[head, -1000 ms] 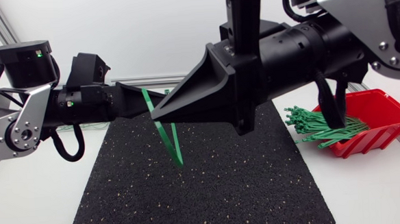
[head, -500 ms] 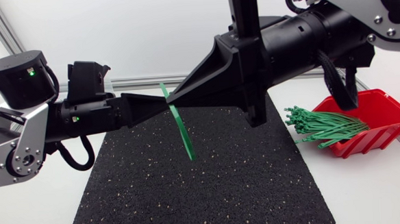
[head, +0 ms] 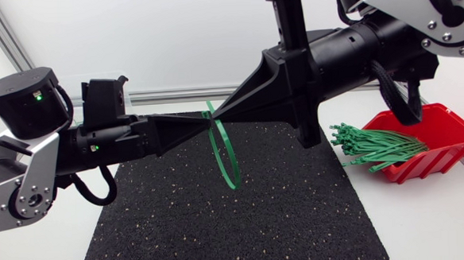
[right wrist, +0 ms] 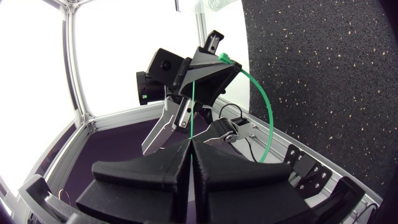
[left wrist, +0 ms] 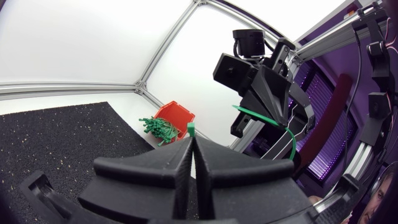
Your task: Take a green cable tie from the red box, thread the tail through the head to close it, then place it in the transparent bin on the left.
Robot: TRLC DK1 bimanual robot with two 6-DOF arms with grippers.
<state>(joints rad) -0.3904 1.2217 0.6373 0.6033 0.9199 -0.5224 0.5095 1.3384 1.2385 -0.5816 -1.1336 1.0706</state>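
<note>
While tip to tip above the mat (head: pixel 261 224), both sets of jaws tight on one looped cable tie (head: pixel 234 182).

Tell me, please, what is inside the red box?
A bundle of green cable ties lies in the red box, ends sticking out past its left side. The floor beneath them is hidden.

A black mat (head: pixel 261 224) (tan-flecked) lies on the white table (head: pixel 428 223).

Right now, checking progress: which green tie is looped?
The tie held by left gripper and right gripper above the mat; others lie bunched at the red box.
</note>
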